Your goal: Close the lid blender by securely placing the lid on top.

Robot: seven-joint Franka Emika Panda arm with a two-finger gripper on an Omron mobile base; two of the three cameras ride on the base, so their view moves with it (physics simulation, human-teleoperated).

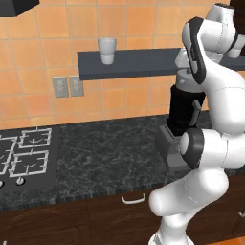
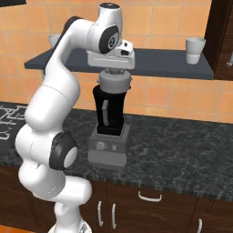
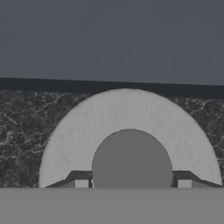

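Black blender (image 2: 109,113) jar on a grey base; pale grey lid (image 3: 127,127) with darker grey knob; dark speckled marble counter (image 1: 105,153); orange tiled wall (image 1: 48,52); white cup (image 1: 107,50) on slate-blue shelf (image 1: 129,63)

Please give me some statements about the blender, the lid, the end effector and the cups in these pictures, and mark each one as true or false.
1. The lid is on top of the blender jar. True.
2. The end effector is far from the lid, over the stove. False: it is directly above the lid, its fingers on either side of the dark central knob.
3. The blender lies on its side on the counter. False: it stands upright on its grey base.
4. A white cup stands on the dark shelf on the wall. True.
5. The stove burners are to the left of the blender in the left base view. True.
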